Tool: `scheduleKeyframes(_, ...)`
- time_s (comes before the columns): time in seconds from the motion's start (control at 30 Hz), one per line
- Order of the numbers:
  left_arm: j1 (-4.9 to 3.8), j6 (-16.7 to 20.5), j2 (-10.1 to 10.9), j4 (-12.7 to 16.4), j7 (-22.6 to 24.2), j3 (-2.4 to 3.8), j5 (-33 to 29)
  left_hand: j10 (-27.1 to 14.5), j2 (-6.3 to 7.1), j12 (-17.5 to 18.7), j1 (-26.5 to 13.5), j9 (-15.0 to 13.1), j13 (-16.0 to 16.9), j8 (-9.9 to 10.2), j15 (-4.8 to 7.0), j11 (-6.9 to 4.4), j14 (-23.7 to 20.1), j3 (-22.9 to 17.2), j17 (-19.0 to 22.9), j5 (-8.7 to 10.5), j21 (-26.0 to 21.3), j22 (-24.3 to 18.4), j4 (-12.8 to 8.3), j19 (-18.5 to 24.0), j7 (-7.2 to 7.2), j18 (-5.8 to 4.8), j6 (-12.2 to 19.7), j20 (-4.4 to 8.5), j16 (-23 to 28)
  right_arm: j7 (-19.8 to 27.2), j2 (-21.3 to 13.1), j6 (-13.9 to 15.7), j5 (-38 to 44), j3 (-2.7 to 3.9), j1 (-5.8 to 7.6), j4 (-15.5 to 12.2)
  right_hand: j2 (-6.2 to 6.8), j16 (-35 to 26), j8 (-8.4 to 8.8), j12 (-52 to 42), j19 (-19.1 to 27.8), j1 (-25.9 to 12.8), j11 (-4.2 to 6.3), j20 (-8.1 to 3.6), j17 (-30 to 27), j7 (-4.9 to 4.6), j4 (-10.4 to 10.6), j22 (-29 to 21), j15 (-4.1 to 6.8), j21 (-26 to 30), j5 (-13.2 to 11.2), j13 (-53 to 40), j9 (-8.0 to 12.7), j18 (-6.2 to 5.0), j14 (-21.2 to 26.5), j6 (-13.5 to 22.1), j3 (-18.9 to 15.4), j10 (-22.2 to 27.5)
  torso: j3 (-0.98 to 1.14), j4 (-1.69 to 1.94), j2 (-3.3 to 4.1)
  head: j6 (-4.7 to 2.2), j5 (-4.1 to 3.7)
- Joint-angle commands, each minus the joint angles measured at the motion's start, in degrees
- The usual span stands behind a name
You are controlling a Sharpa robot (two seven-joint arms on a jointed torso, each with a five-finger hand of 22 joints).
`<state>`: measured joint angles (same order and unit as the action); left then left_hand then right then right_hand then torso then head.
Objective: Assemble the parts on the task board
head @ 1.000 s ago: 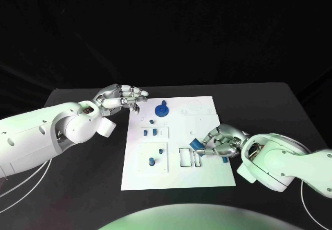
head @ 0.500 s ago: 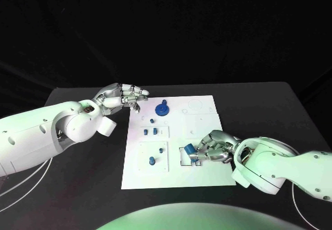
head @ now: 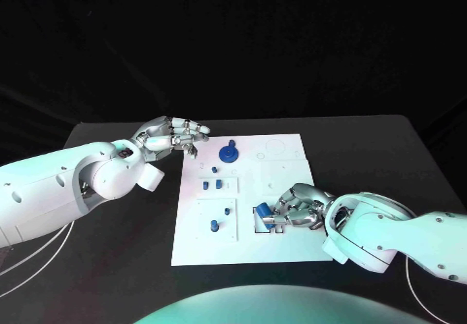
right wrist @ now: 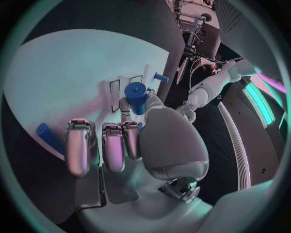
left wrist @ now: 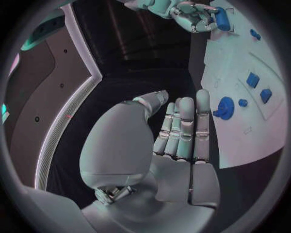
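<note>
The white task board (head: pixel 292 152) lies mid-table. My right hand (head: pixel 295 210) pinches a blue part (head: pixel 262 211) just above the two rectangular slots (head: pixel 261 223) near the board's front. In the right wrist view that blue part (right wrist: pixel 136 95) sits at the fingertips (right wrist: pixel 124 108) beside the slots (right wrist: pixel 115 91). My left hand (head: pixel 175 138) hovers at the board's far left corner, holding nothing. Its fingers (left wrist: pixel 185 128) lie stretched out side by side. A round blue disc (head: pixel 228 154), two blue blocks (head: pixel 212 183) and three blue pegs (head: pixel 220 219) are on the board's left half.
The black table (head: pixel 379 155) surrounds the board. The left wrist view has the disc (left wrist: pixel 225 108), the blocks (left wrist: pixel 259 87) and my right hand (left wrist: pixel 193 11) with its part. Another blue piece (right wrist: pixel 50 138) lies on the board beside my right fingers.
My right hand has carried the blue part slightly leftward, and it now hangs over the rectangular slots. The left hand has stayed still.
</note>
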<state>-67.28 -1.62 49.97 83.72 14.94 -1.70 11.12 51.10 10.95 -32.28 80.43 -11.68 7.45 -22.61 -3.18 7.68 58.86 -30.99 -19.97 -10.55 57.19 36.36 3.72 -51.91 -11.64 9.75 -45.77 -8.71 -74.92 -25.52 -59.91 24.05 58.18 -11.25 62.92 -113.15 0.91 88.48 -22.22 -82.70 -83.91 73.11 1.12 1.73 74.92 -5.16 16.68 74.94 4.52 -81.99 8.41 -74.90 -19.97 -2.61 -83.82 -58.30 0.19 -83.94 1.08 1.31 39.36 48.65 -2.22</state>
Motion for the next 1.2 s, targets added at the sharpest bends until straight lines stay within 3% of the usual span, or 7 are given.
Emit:
scheduleKeyframes(0.03,-0.01,-0.91,-0.05,0.16,0.30,0.03,0.03,-0.47,0.02,-0.36,-0.70,-0.10,-0.08,-0.19,-0.28,0.01,0.08,-0.03,0.10,-0.26,-0.28,-0.06,-0.17,-0.15,0.09,0.84,0.41,-0.20,0.31,0.04,0.09,-1.64,0.70,-0.09,-0.17,-0.01,-0.02,0.28,-1.18,0.11,-3.62,-0.48,0.39,-0.29,10.95,2.53,0.05,12.87,0.39,-0.28,0.07,-9.73,-11.01,0.97,-5.37,-2.72,-0.12,-3.15,-0.01,-0.04,-0.01,0.12,0.09)
scheduleKeyframes(0.5,-0.01,-0.90,-0.08,0.13,0.25,0.03,0.03,-0.47,0.02,-0.36,-0.70,-0.10,-0.08,-0.19,-0.28,0.01,0.08,-0.03,0.10,-0.26,-0.28,-0.06,-0.17,-0.15,0.09,0.84,0.41,-0.20,0.31,-0.24,0.52,-2.12,0.92,-0.09,-0.23,0.77,0.12,0.28,-1.28,0.15,-3.62,-1.37,0.45,-0.35,10.96,2.57,0.08,12.87,0.44,-0.25,0.04,-9.73,-11.09,0.96,-5.37,-2.87,-0.25,-3.17,0.01,0.01,0.00,0.14,0.06)
scheduleKeyframes(0.63,-0.01,-0.88,-0.08,0.15,0.24,0.03,0.03,-0.47,0.02,-0.36,-0.70,-0.10,-0.08,-0.19,-0.28,0.01,0.08,-0.03,0.10,-0.26,-0.28,-0.06,-0.17,-0.15,0.09,0.84,0.41,-0.20,0.31,-0.44,0.69,-2.10,1.07,-0.09,-0.23,1.04,0.57,0.25,-1.53,0.26,-3.61,-4.65,0.42,-0.37,10.89,2.55,0.07,12.86,0.43,-0.18,-0.18,-9.73,-11.35,0.96,-5.36,-3.02,-1.95,-3.19,-0.02,-0.01,0.00,0.12,0.04)
scheduleKeyframes(0.83,-0.01,-0.87,-0.09,0.16,0.23,0.03,0.03,-0.59,-0.05,-0.51,-0.87,-0.16,-0.14,-0.39,-0.29,0.02,0.05,-0.11,0.11,-0.30,-0.35,-0.14,-0.20,-0.17,0.09,0.85,0.54,-0.21,0.25,-0.74,1.05,-1.41,1.52,-0.09,-0.27,1.47,0.12,0.24,-1.91,0.40,-3.61,-8.71,0.48,-0.40,10.94,2.63,0.17,12.85,0.48,-0.11,-0.20,-9.76,-11.84,0.95,-5.37,-2.92,-4.93,-3.22,0.02,-0.02,-0.04,0.12,0.11)
scheduleKeyframes(1.07,-0.01,-0.82,-0.08,0.16,0.22,0.03,0.03,-0.59,-0.05,-0.51,-0.87,-0.16,-0.14,-0.39,-0.29,0.02,0.05,-0.11,0.11,-0.30,-0.35,-0.14,-0.20,-0.17,0.09,0.85,0.54,-0.21,0.25,-0.92,1.49,-1.57,1.96,-0.09,-0.33,1.74,2.35,0.11,-2.38,0.96,-3.48,-12.35,0.46,-0.41,10.62,2.62,0.29,12.72,0.48,0.39,0.07,-9.53,-12.44,0.86,-5.30,-2.62,-8.72,-3.06,0.05,-0.04,-0.03,0.14,0.14)
scheduleKeyframes(1.2,-0.01,-0.80,-0.08,0.17,0.21,0.03,0.03,-0.59,-0.05,-0.51,-0.87,-0.16,-0.14,-0.39,-0.29,0.02,0.05,-0.11,0.11,-0.30,-0.35,-0.14,-0.20,-0.17,0.09,0.85,0.54,-0.21,0.25,-0.84,1.52,-1.72,2.18,-0.09,-0.34,1.73,2.56,0.10,-2.39,0.99,-3.46,-12.50,0.46,-0.41,10.60,2.60,0.29,12.70,0.47,0.45,0.11,-9.52,-12.47,0.84,-5.30,-2.58,-8.79,-3.05,0.03,-0.05,0.00,0.17,0.14)
